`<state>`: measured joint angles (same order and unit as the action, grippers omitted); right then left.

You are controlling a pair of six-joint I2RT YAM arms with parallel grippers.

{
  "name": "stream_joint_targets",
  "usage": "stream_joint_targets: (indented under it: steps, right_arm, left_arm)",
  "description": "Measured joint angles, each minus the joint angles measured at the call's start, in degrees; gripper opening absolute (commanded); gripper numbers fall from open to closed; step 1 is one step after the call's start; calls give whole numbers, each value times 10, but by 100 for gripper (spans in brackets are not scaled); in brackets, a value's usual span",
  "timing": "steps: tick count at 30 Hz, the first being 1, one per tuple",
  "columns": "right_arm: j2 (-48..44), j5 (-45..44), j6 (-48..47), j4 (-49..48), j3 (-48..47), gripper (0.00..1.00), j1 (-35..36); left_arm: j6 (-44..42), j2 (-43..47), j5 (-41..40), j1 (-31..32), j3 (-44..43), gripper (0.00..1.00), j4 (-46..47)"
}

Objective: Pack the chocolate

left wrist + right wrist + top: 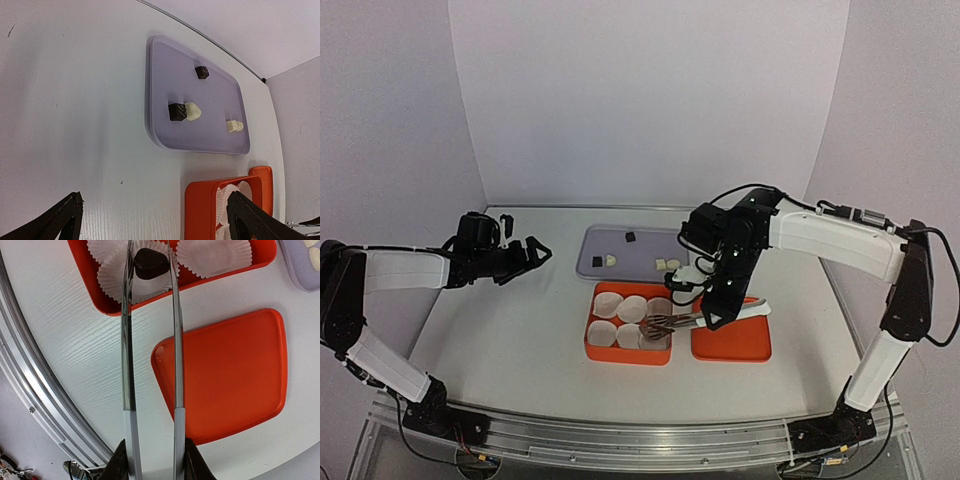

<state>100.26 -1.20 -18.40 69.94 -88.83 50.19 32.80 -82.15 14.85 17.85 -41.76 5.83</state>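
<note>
Right wrist view has the right gripper (152, 467) pressed onto the handle end of a pair of metal tongs (128, 340). Their two thin arms run up the picture to a dark chocolate piece (150, 263) caught between the tips. That piece is over a white paper cup (112, 275) in the orange box (85, 265); whether it touches the paper I cannot tell. More pleated cups sit on either side of it in the same box. Near the box but apart from it, the orange lid (230, 375) lies flat on the white table (75, 355), and a corner of the lavender tray (302, 270) shows at the upper right. Top external view places the tongs over the right half of the box, with the right arm reaching in from the right and the lid just beside the box on that side. Left wrist view shows the left gripper (155, 197) spread wide with nothing between its fingers, hovering over bare table short of the tray. Five more pieces lie on the tray. One dark cube (202, 72) is alone toward the far side, and a second dark cube (177, 112) touches a cream piece (193, 111). Two more cream pieces lie apart from them, closer to the tray's rim.
</note>
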Motion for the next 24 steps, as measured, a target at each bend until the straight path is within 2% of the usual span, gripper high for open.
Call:
stream_joint_targets:
  steps: [15,24]
  right_arm:
    - [20,-19,-12,17,-27,12,8]
    - [29,-23,-14,31,-40,20,12]
  left_arm:
    - [0,0,-4,0,-2,100,-2]
    - [-2,0,-11,0,-2,100,-3]
